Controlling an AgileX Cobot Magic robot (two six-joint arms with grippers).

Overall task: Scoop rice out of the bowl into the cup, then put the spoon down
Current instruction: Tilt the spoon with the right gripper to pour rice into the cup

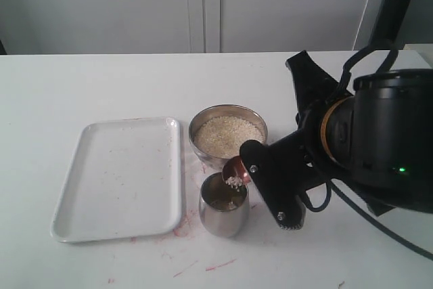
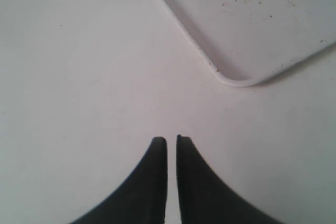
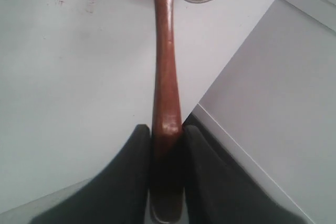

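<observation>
Containers: the bowl [image 1: 197, 145] is filled with rice [image 1: 228, 135]; the cup [image 1: 224, 218] beside it is partly filled.
Right fingers: the spoon [image 3: 165, 66] is clamped by its handle in the right gripper [image 3: 167, 132], head tipped over the cup ahead.
Right wrist view: the cup is hidden; the bowl rim is shown.
Left fingers: the left gripper [image 2: 171, 142] is almost closed, empty; a tray [image 2: 252, 30] lies ahead.
Surroundings: the table [image 1: 61, 86] is marked with red smears [image 1: 220, 264] by the cup.

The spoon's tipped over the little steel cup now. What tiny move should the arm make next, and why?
Probably roll the spoon a touch further, directly above the cup. Rice is spilling off its head into the cup, so the pour looks unfinished; the right fingers grip the handle firmly, so setting it down can wait.
</observation>
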